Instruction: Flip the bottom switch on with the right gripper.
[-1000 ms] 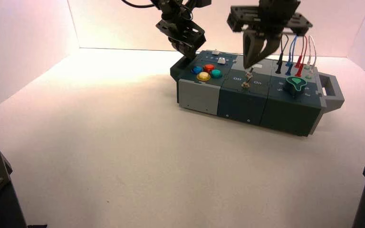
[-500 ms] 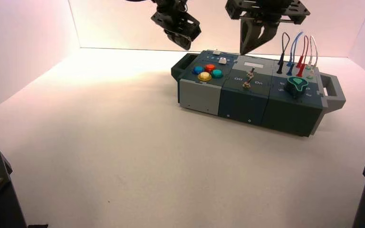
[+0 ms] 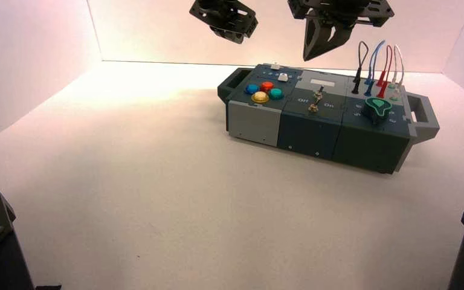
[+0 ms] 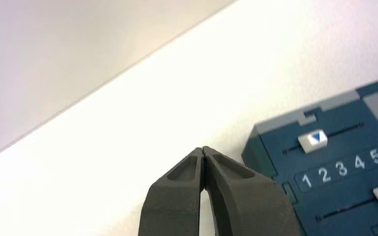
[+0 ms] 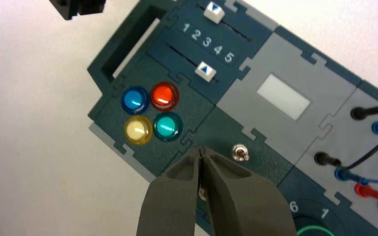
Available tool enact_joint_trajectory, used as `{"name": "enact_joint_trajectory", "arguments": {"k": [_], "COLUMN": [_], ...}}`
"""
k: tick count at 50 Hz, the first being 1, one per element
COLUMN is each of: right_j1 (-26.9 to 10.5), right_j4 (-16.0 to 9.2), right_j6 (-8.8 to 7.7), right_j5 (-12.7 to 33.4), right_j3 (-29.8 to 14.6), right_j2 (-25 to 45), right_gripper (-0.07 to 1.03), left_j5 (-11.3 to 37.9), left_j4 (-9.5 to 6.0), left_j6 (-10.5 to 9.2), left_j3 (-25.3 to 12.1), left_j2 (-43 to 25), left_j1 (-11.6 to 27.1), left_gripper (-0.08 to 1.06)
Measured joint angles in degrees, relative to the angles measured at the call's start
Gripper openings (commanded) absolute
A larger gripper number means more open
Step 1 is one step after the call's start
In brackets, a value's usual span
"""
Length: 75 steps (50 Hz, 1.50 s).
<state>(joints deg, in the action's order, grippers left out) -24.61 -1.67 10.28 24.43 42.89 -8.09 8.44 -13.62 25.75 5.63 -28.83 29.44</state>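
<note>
High view: right gripper is hanging well above the box, fingertips pressed together, holding nothing. Bottom switch is sitting between the Off/On lettering. Left gripper, also pinched closed, is idling high. Risk: descending onto the identical upper toggle.

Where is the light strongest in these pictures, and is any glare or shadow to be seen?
High view: the table is brightest at the back, left of the box, with a faint shadow under the box's front edge. Right wrist view: white glints on the buttons, beyond the shut right gripper. Left wrist view: bright table around the shut left gripper.
</note>
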Motion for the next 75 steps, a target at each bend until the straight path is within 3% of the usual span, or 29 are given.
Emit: {"name": "enact_joint_trajectory", "arguments": {"k": [23, 35, 45, 65, 75], "right_j1": [0.0, 0.1, 0.1, 0.4, 4.5], "right_j4": [0.1, 0.2, 0.4, 3.3, 3.4], "right_j6": [-0.18, -0.26, -0.70, -1.05, -1.05], "right_j5": [-4.7, -7.6, -8.7, -9.1, -9.1], "right_j3": [0.6, 1.2, 1.2, 2.5, 6.2], "right_j2": [-0.5, -1.3, -2.7, -7.4, -12.0], "right_gripper": [-0.02, -0.02, -0.02, -0.02, -0.02], "left_j5": [-3.3, -10.5, -4.5, -4.0, -5.8], "left_j4": [0.00, 0.35, 0.53, 0.44, 0.09], "left_j6": [-0.97, -1.05, -1.05, -1.41, -5.89], "left_j3": [1.1, 8.1, 10.4, 17.1, 20.4], "left_j2": [2.9, 9.4, 13.6, 22.7, 26.0], "left_j1": [-2.6, -3.3, -5.9, -7.0, -7.0], "left_gripper": [-0.03, -0.03, -0.03, -0.03, -0.03]}}
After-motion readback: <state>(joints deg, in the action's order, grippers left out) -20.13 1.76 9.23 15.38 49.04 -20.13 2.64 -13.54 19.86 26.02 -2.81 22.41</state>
